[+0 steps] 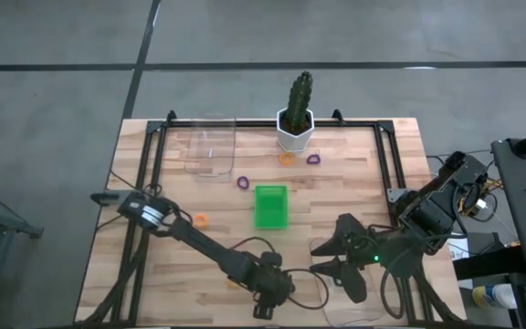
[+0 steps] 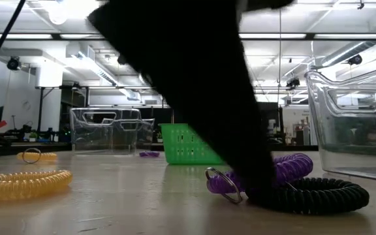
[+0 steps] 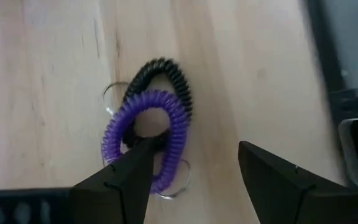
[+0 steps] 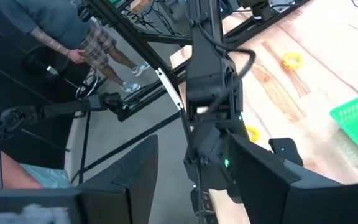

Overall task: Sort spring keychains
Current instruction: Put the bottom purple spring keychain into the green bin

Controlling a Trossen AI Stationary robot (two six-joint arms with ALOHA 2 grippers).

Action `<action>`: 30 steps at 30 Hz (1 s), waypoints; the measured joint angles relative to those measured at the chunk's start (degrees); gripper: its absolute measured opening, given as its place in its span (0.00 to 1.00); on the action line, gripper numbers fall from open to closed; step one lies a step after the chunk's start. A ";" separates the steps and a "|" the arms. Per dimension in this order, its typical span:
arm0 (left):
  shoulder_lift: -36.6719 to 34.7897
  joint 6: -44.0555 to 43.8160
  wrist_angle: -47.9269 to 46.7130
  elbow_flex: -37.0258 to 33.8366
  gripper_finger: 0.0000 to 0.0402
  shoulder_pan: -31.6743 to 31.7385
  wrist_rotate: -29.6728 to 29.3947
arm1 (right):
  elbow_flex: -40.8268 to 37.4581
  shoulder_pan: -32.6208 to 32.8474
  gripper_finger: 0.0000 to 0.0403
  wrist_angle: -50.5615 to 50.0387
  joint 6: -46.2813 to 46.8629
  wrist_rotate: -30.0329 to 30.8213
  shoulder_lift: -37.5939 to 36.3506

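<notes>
A purple spring keychain (image 3: 143,134) lies across a black one (image 3: 166,78) on the wood near the table's near edge; both show in the low view, purple (image 2: 289,166) and black (image 2: 318,194). My left gripper (image 3: 194,155) (image 1: 268,294) is open, pointing down over them, with one finger in the purple loop's hole and the other on bare wood beside it. My right gripper (image 1: 318,258) hangs open just right of it, holding nothing. Other keychains lie flat: orange (image 1: 201,219), orange, orange (image 1: 286,158), purple (image 1: 243,183), purple (image 1: 314,159). My left gripper comes from above, and one fingertip (image 3: 143,152) stands inside the purple keychain's loop, over the black coil beneath. I cannot tell whether that finger touches either coil. The black keychain lies flat on the table; the purple one leans tilted on it.
The green tray (image 1: 270,206) sits mid-table. One clear tray (image 1: 210,146) is at the far side, another (image 2: 354,130) at the near edge by the right gripper. A potted cactus (image 1: 297,119) stands at the far edge. A person (image 4: 86,37) stands beyond the table.
</notes>
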 joint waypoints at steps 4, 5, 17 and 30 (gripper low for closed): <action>0.73 -0.93 -0.21 0.02 0.53 0.32 -1.59 | 0.00 0.00 0.45 0.04 -0.19 0.00 0.00; 0.73 -0.95 -0.25 0.02 0.51 0.42 -1.83 | 0.00 0.00 0.45 0.04 -0.19 0.00 0.00; -1.32 -1.59 -11.14 2.50 0.03 1.30 -1.57 | 0.00 0.00 0.43 0.35 -0.35 0.00 0.02; -19.59 -4.47 -14.33 1.62 0.03 2.39 -1.28 | -0.04 -0.02 0.43 0.35 -6.21 1.68 0.02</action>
